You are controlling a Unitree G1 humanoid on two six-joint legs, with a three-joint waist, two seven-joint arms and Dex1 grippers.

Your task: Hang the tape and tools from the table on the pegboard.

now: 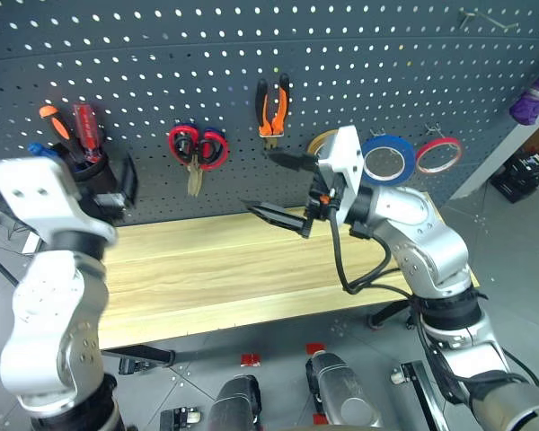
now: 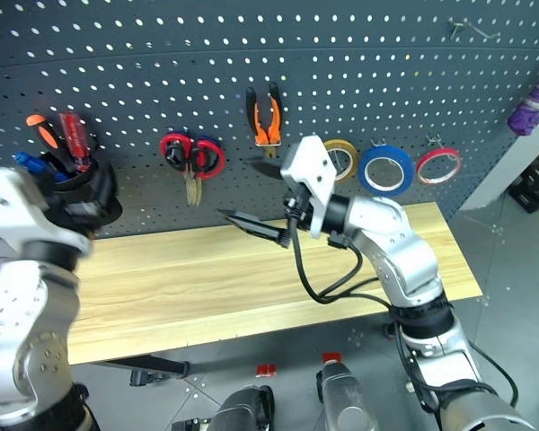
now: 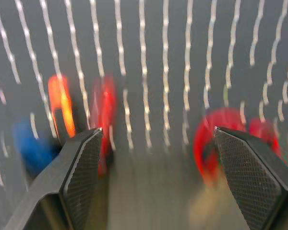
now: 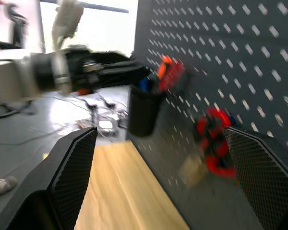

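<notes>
The blue tape hangs flat on the pegboard, between two other rolls. The orange-black pliers hang there too, handles up. The wooden table is bare.

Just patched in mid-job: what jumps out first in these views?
The dark pegboard dominates, hung with orange-handled pliers, red-handled scissors and a row of tape rolls including the blue tape. Below it the wooden table lies bare, with the open right gripper hovering above.

Arms: silver-grey rounded shells with black joint bands. Right gripper: white housing, black cable, tapered black fingers with cross-hatched pads.
</notes>
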